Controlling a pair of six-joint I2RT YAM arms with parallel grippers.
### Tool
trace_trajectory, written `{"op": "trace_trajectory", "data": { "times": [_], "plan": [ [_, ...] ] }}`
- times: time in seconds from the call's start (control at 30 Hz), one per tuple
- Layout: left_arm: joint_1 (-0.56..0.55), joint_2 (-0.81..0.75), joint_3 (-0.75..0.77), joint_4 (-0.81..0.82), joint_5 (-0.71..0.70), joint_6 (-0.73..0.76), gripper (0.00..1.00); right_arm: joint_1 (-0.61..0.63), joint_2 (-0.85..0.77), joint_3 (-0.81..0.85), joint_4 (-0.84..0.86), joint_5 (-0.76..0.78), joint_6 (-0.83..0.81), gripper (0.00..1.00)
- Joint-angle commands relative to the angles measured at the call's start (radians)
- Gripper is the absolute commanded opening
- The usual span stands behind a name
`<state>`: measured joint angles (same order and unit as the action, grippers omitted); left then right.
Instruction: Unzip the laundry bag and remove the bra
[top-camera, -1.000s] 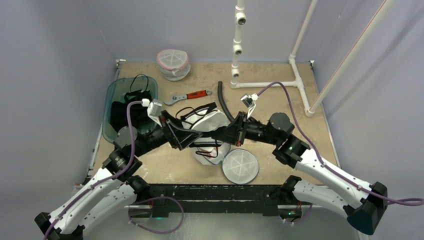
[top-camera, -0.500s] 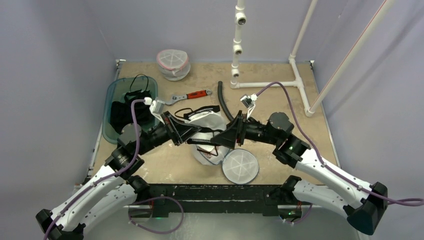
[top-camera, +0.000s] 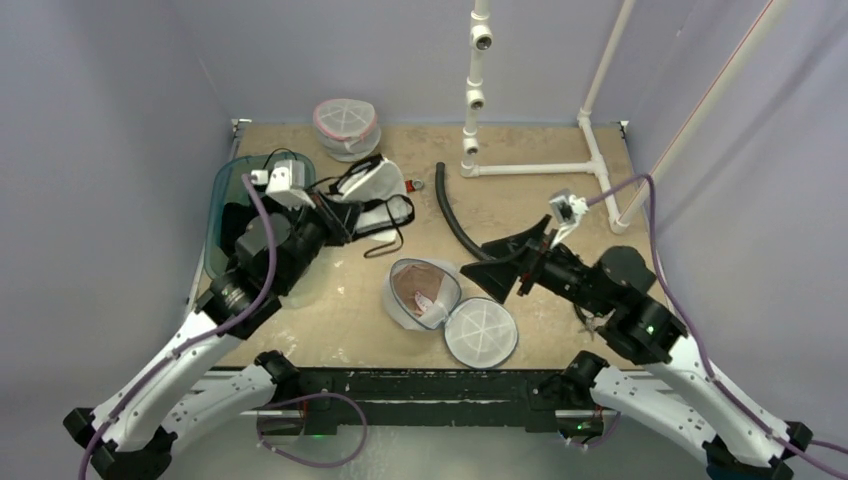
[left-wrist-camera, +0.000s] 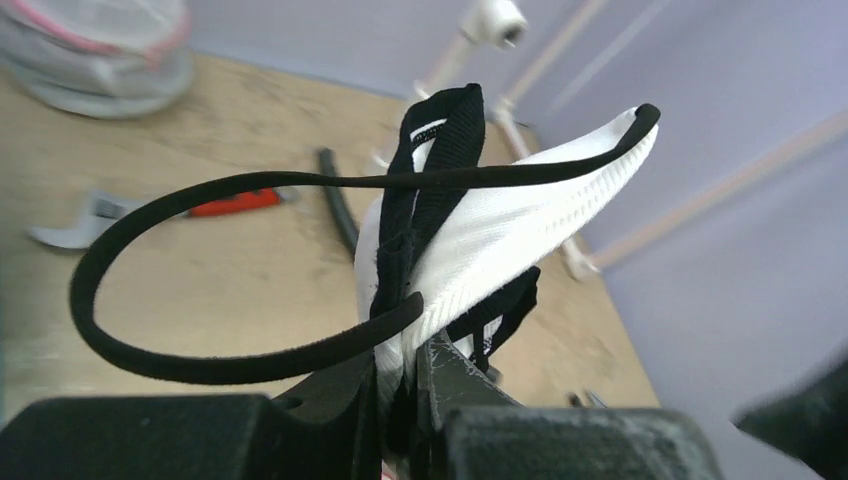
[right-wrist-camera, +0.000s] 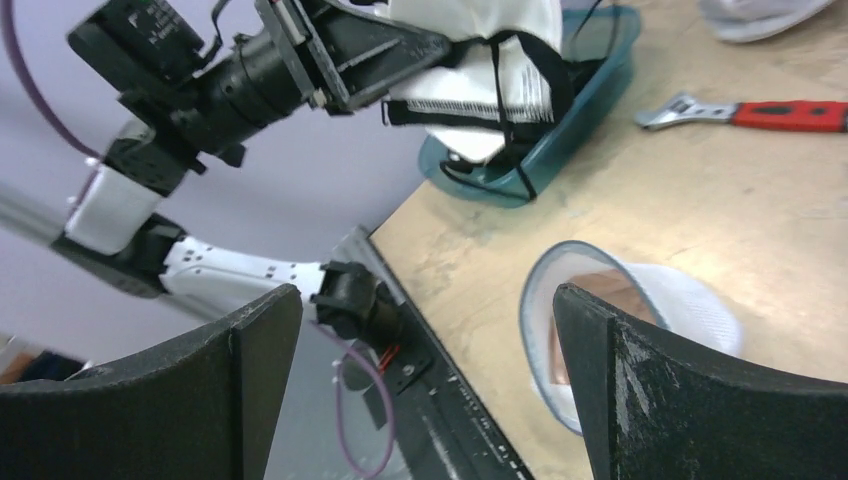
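Just right of the bin, at far left, the left gripper is clenched on the lifted bra, whose black straps hang loose. I think it should move over the bin's middle before letting go, so that no strap falls outside. The open bag lies near centre, and right of it the right gripper is spread and empty.

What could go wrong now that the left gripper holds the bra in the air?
1. The left gripper pinches only an edge of the bra, so the fabric could slip out.
2. A loose black strap loops far out from the bra; it may snag on the wrench or on the rim of the teal bin nearby.
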<state>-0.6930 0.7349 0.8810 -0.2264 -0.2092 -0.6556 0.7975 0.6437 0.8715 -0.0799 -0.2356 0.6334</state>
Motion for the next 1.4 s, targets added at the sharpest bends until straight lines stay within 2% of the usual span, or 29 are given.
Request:
{"op": "trace_trajectory", "data": {
  "times": [0.0,0.1,0.17,0.27,0.4,0.5,0.7,0.8,1.0,1.37],
  "plan": [
    [0.034,0.188,0.190,-0.189,-0.336,0.120,0.00,-0.002,-0.084,-0.098,-0.042,0.196,-0.032,0.98],
    [0.157,0.285,0.256,-0.202,-0.291,0.109,0.00,-0.002,-0.088,-0.173,0.004,0.181,0.003,0.98],
    [0.289,0.309,0.268,-0.183,-0.229,0.077,0.00,-0.003,-0.089,-0.233,0.061,0.147,0.021,0.98],
    [0.542,0.340,0.264,-0.162,-0.065,-0.002,0.00,-0.002,-0.080,-0.308,0.130,0.116,0.042,0.97],
    [0.854,0.376,0.187,-0.064,0.121,-0.115,0.00,-0.001,-0.082,-0.364,0.172,0.105,0.035,0.96],
    [0.970,0.397,0.079,0.095,0.216,-0.223,0.00,-0.001,-0.096,-0.383,0.195,0.106,0.022,0.96],
    [1.014,0.512,-0.031,0.357,0.270,-0.304,0.00,-0.002,-0.122,-0.391,0.192,0.106,-0.004,0.96],
    [1.017,0.580,-0.050,0.417,0.282,-0.313,0.00,-0.002,-0.142,-0.389,0.181,0.120,-0.028,0.95],
    [1.017,0.676,-0.034,0.354,0.157,-0.265,0.00,-0.002,-0.155,-0.376,0.147,0.122,-0.054,0.95],
    [1.017,0.885,0.004,0.449,0.257,-0.223,0.00,-0.001,-0.135,-0.376,0.152,0.164,-0.076,0.95]
  ]
}}
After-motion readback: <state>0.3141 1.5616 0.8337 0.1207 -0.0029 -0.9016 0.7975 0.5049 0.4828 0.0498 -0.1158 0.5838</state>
